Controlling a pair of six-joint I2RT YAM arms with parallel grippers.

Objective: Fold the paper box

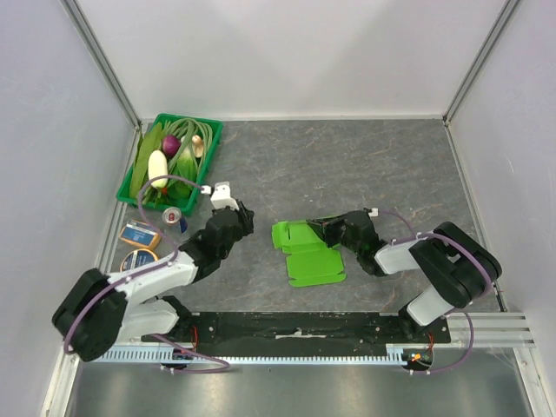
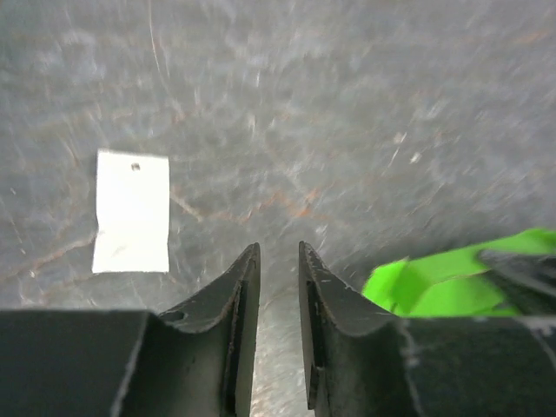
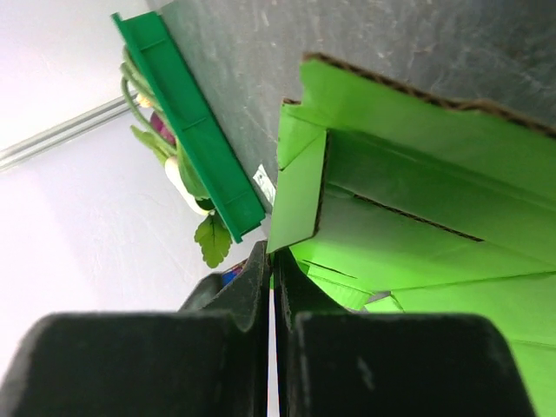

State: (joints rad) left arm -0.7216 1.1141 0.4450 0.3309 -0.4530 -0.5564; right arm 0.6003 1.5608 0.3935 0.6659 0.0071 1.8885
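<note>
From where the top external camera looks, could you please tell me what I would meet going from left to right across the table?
Green vegetable crate → left tool → lime-green paper box → right arm's elbow. The right tool overlaps the box, so I leave it out.

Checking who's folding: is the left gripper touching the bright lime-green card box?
No, grey table shows between the left gripper and the lime-green card box.
</note>
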